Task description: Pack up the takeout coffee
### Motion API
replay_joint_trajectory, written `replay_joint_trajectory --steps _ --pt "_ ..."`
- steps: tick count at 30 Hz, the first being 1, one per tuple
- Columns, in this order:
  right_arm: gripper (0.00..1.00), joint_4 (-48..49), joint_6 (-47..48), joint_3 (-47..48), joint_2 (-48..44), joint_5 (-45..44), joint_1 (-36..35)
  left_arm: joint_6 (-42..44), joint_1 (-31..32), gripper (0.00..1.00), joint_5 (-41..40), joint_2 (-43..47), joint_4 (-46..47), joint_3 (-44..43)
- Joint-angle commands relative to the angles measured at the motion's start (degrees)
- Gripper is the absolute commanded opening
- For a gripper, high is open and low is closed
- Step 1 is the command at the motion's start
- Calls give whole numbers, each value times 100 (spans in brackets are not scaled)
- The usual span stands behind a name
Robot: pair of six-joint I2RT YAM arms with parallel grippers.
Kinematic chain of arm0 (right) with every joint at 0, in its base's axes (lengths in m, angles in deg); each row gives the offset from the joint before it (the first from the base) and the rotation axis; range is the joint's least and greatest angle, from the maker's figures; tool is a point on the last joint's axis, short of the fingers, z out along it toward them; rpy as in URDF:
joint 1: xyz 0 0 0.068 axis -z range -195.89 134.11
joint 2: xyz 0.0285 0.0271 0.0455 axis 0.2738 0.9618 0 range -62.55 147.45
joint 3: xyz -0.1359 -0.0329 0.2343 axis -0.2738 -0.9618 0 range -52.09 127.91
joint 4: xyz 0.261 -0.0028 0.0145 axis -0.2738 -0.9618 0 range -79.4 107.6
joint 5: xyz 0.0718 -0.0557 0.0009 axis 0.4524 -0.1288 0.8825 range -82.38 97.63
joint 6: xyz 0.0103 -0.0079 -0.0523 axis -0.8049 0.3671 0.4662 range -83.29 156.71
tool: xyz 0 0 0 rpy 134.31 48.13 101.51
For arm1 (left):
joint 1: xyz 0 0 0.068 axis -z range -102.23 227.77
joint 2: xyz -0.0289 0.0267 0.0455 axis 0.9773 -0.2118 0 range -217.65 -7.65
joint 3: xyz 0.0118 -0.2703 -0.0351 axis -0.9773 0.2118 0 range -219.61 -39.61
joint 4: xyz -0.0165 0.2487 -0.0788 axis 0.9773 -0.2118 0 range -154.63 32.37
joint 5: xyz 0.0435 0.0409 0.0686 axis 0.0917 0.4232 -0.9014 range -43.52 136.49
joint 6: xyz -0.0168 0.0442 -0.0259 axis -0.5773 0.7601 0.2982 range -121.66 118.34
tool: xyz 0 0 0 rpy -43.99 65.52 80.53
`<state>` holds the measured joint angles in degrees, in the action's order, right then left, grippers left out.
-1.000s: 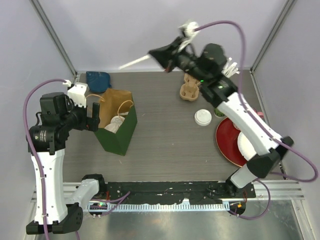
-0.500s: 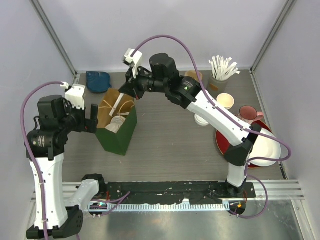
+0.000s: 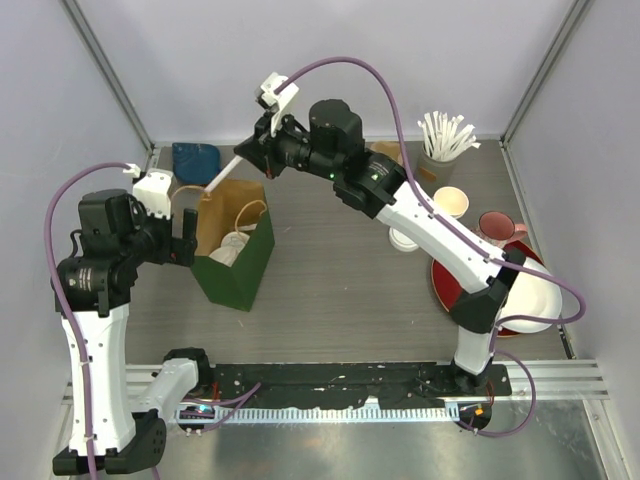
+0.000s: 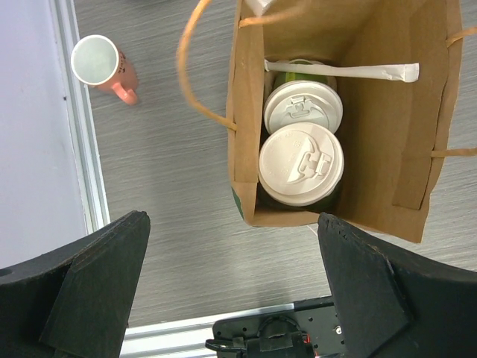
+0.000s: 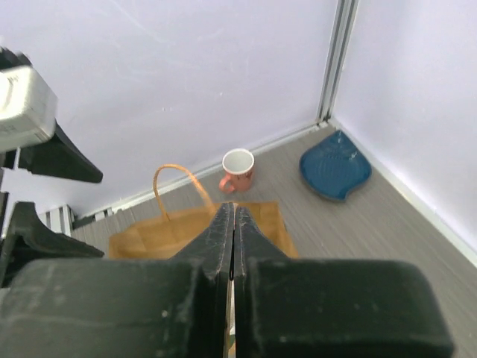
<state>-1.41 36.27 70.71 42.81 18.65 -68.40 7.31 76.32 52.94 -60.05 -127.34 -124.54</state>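
Note:
The takeout coffee, two green cups with white lids (image 4: 302, 107) (image 4: 301, 164), stands inside the open brown-and-green paper bag (image 3: 250, 262) (image 4: 387, 134). From the top view both lids show. A wrapped white straw (image 4: 343, 71) lies across the bag's far end. My right gripper (image 3: 246, 156) (image 5: 233, 212) hovers above the bag's back edge, shut on another wrapped straw (image 3: 222, 174) that slants down toward the bag. My left gripper (image 3: 184, 238) (image 4: 238, 298) stands wide open beside the bag's left side, holding nothing.
A blue dish (image 3: 195, 160) (image 5: 335, 164) lies at the back left, and a pink mug (image 4: 100, 63) (image 5: 238, 170) stands by the left wall. Right of the bag are a white lid (image 3: 405, 238), a cream cup (image 3: 450, 201), a straw holder (image 3: 445, 138), another pink mug (image 3: 497, 226) and a red plate (image 3: 455, 290).
My right arm swung from the back right over to the bag with the straw, dipped toward the opening, then drew back up a little. The left arm stayed still.

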Motion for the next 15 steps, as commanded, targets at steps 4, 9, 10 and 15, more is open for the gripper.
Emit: replay_joint_trajectory --steps 4,9,10,15 --pt "1 802 18 130 -709 -556 -5 52 22 100 13 37 142 -7" --pt "1 181 554 86 -798 -1259 4 43 22 100 -13 46 151 -33" --pt "1 -22 581 199 -702 -1243 4 43 22 100 -13 46 151 -42" --pt "1 -876 511 236 -350 -322 4 26 22 100 -294 37 204 -42"
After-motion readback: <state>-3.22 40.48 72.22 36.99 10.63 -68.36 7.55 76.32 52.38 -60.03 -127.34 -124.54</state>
